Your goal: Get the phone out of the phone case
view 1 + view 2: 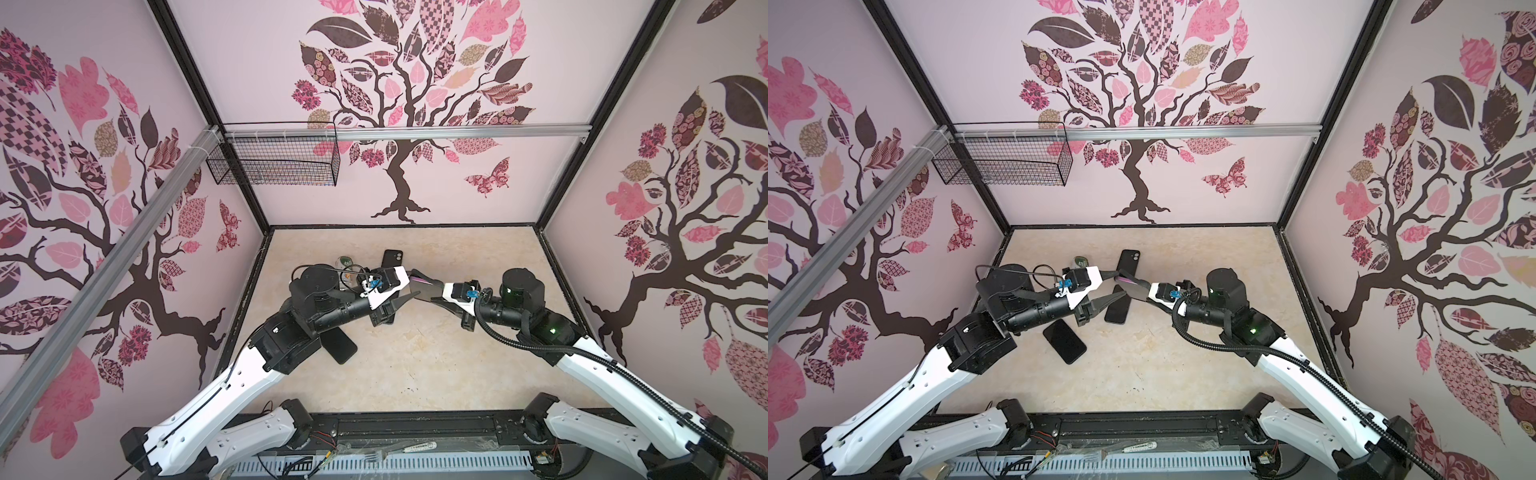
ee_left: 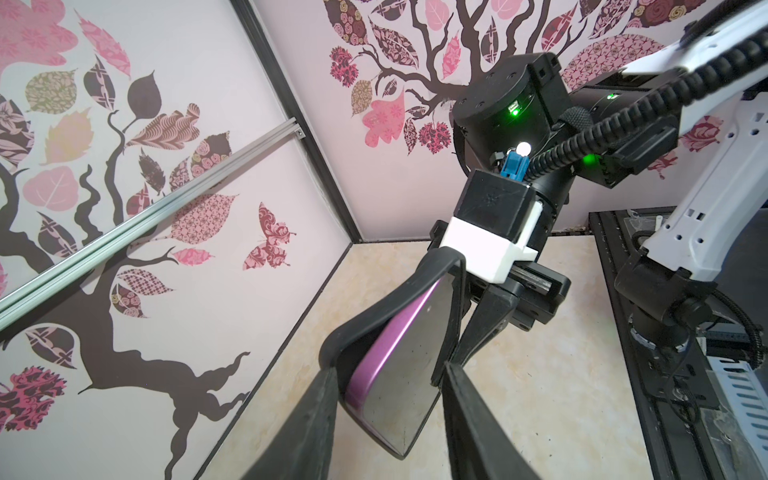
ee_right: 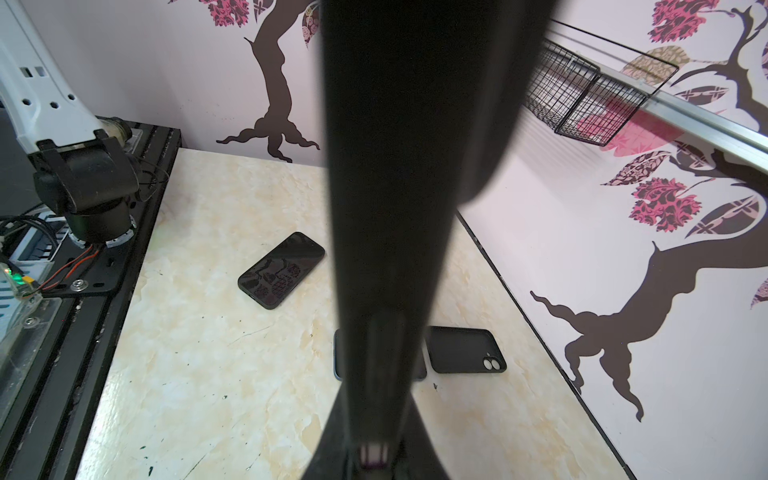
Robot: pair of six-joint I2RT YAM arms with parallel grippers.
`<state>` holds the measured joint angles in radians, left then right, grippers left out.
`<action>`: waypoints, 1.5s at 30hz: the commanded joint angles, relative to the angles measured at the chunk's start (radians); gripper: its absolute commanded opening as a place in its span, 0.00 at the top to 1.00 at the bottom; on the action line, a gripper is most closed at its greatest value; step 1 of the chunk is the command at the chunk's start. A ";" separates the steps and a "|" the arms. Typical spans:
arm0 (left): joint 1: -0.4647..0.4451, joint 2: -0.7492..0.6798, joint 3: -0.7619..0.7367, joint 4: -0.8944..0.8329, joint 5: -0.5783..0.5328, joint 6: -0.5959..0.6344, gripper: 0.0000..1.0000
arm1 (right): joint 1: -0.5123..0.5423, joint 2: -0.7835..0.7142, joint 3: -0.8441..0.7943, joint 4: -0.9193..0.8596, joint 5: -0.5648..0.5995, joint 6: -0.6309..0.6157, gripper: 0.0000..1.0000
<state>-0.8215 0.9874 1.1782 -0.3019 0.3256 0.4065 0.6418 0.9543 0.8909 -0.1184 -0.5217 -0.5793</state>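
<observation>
Left wrist view: the left gripper (image 2: pixel 386 370) stood nearest, jaws partly apart, with one of its fingers (image 2: pixel 307 428) on each side of the near end of the phone (image 2: pixel 415 353). The tips lay against the edges of the phone case (image 2: pixel 390 291). Whether they pressed on it could not be told.

The phone was held in the air above the table, between the two grippers, with its screen dark and its purple side frame exposed. Along that side the black case stood clear of the frame; at the far end it wrapped the phone. Beyond, the right gripper (image 2: pixel 457 345) was clamped on that far end, jaws nearly together. The right wrist view showed the phone edge-on between those jaws.

In both top views, a white pen-like item (image 1: pixel 419 446) lay on the front rail; its print was too small to read. Farther in, on the table (image 1: pixel 415 374), a second dark phone (image 1: pixel 340 345) lay flat, screen up, beside the left arm. A third handset (image 1: pixel 1116 313) lay flat below the grippers, partly hidden. Behind them lay an empty black case (image 1: pixel 392 259) with two camera openings. Near it stood a small greenish round object (image 1: pixel 345 264) whose label was not legible. A wire basket (image 1: pixel 274 164) hung from the rail on the back wall.
</observation>
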 commanded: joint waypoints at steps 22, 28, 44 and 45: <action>0.003 0.024 -0.037 0.005 0.337 -0.161 0.68 | 0.032 -0.022 0.090 0.271 -0.366 0.310 1.00; 0.004 0.035 -0.072 0.071 0.371 -0.231 0.69 | 0.032 -0.025 0.073 0.416 -0.381 0.432 1.00; 0.005 0.055 -0.139 0.075 0.377 -0.259 0.73 | 0.032 -0.074 0.032 0.634 -0.321 0.557 1.00; 0.005 0.055 -0.139 0.072 0.377 -0.259 0.73 | 0.032 -0.076 0.038 0.622 -0.321 0.549 1.00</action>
<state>-0.8062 0.9970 1.1103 -0.0185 0.6544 0.1341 0.6670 0.9489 0.8471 0.2489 -0.8749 -0.0784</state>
